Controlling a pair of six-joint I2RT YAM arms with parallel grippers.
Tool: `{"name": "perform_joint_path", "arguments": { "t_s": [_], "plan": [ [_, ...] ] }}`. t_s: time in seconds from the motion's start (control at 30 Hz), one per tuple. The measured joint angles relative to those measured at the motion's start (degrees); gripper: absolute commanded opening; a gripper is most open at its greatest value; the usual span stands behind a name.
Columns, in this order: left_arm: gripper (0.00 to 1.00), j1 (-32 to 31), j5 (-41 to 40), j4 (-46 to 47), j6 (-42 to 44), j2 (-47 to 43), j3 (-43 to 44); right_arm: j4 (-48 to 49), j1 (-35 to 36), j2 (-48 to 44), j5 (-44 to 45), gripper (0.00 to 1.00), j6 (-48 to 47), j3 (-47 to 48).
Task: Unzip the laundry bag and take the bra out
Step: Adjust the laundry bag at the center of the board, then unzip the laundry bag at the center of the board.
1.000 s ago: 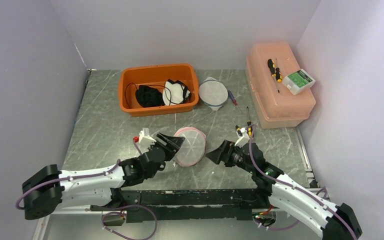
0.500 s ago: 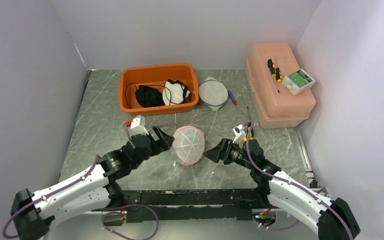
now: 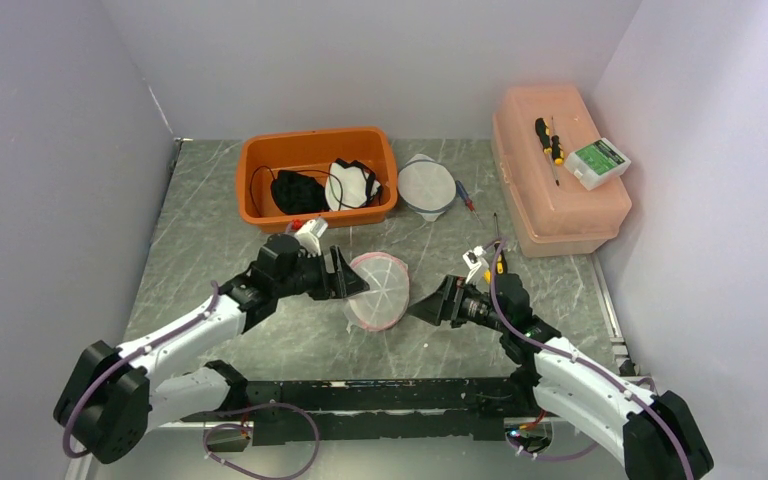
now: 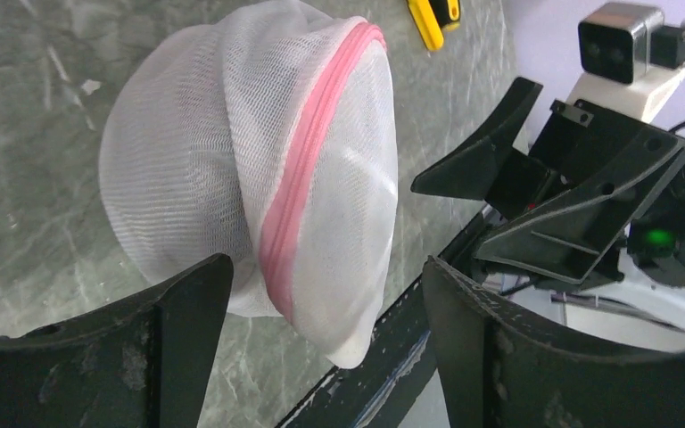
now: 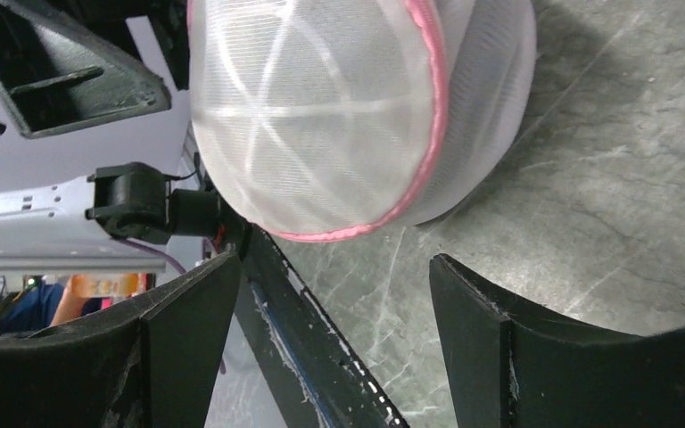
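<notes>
The laundry bag (image 3: 378,291) is a white mesh dome with a pink zipper (image 4: 308,152) round it, standing on edge on the table between my two arms. My left gripper (image 3: 345,275) is at its left side, open wide. In the left wrist view (image 4: 321,285) the bag's lower edge (image 4: 357,312) hangs between the fingers, and the left fingertip (image 4: 205,276) is right against the mesh. My right gripper (image 3: 422,305) is open on the bag's right, a short way off. In its own view (image 5: 334,267) the bag (image 5: 321,107) is ahead of the fingers. The bra is hidden.
At the back, an orange bin (image 3: 260,170) holds black and white garments (image 3: 300,190). A second mesh bag (image 3: 426,186) lies beside it. Screwdrivers (image 3: 497,255) lie right of the bag. A peach box (image 3: 560,210) at back right carries a green-white packet (image 3: 597,160). A black rail (image 3: 380,390) runs along the front.
My left arm has turned at the bag's left side, and its jaws have opened wider. The bag shifted slightly. The right gripper crept a little left.
</notes>
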Motion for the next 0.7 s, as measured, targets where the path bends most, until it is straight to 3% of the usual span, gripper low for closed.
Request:
{"name": "perform_joint_path", "arguments": {
  "t_s": [0.17, 0.53, 0.7],
  "plan": [
    [0.67, 0.55, 3.39, 0.72, 2.25, 3.43, 1.44, 0.87, -0.09, 0.11, -2.56, 0.81, -0.42, 0.0],
    [0.03, 1.81, 7.08, 2.91, 5.29, 5.7, 1.46, 0.33, -0.15, 0.85, -6.43, 0.81, -3.54, 1.2],
    [0.03, 1.84, 8.83, 6.99, 2.99, 5.66, 0.98, 0.31, -0.2, 0.85, -5.25, 0.81, -3.52, 2.14]
  ]
}}
